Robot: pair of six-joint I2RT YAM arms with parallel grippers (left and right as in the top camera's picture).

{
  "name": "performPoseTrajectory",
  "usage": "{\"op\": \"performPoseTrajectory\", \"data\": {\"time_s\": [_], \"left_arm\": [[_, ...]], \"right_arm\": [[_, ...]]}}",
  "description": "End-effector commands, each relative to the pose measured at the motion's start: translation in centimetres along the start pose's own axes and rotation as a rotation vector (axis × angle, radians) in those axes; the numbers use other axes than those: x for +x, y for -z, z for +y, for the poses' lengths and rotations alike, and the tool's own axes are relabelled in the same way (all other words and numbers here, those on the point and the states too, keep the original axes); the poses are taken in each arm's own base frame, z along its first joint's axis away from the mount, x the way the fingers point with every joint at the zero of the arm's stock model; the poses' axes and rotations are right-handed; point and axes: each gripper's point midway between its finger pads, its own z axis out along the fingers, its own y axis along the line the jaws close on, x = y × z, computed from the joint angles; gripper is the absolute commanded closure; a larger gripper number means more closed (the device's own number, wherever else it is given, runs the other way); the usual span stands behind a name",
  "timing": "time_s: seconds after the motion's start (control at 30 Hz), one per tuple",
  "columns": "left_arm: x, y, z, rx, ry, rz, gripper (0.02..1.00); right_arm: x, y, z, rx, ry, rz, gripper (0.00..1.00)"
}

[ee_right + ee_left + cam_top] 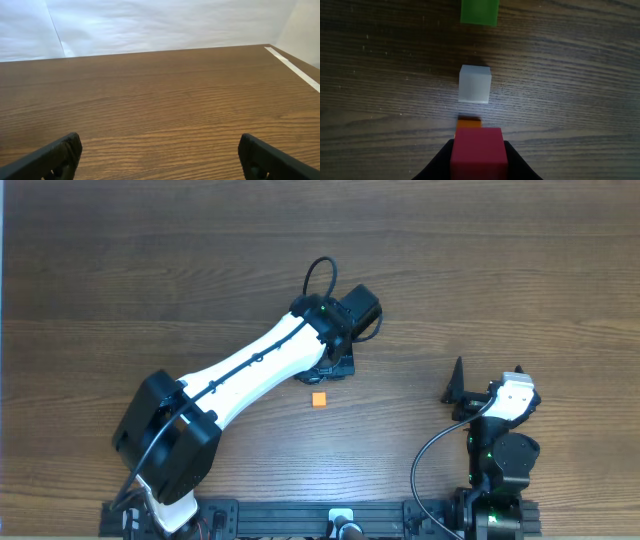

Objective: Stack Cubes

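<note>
My left gripper (pixel 478 161) is shut on a red cube (pixel 479 145), held a little above the wooden table. Just beyond the red cube lies a small orange cube (pixel 469 122), partly covered by it. Farther on stands a white cube (pixel 475 84), and past that a green cube (pixel 479 12) cut off by the frame edge. In the top view the left gripper (pixel 335 367) hangs near the table's middle, with the orange cube (pixel 319 400) just in front of it. My right gripper (pixel 160 160) is open and holds nothing, low at the right (pixel 458 385).
The brown wooden table (pixel 150 270) stretches wide to the left and back. A white wall stands behind the table's far edge (pixel 150 25). A pale tape strip (pixel 295 67) runs along one side.
</note>
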Motion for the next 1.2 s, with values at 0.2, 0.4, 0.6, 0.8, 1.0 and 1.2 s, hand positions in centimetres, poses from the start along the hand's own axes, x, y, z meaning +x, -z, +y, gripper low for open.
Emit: {"op": "performPoseTrajectory", "data": {"time_s": [0.2,0.4,0.6,0.8,1.0,1.2], "left_arm": [[-0.5,-2.5,1.2,-0.052,0.021,0.050,0.943],[-0.7,-2.8,1.0,-0.048,0.021,0.046,0.939],[-0.7,-3.5,0.9,-0.052,0.021,0.049,0.936],[-1.0,-4.0,0.8,-0.055,0.020,0.044,0.928],[-1.0,-4.5,0.8,-0.065,0.020,0.046,0.925],[-1.2,-5.0,0.7,-0.067,0.022,0.044,0.919]], "right_arm": [[0.2,0.0,0.0,0.004,0.002,0.003,0.007],[0.2,0.0,0.0,0.004,0.002,0.003,0.009],[0.2,0.0,0.0,0.004,0.002,0.003,0.007],[0.2,0.0,0.0,0.004,0.002,0.003,0.009],[0.2,0.0,0.0,0.004,0.002,0.003,0.007],[0.2,0.0,0.0,0.004,0.002,0.003,0.009]]}}
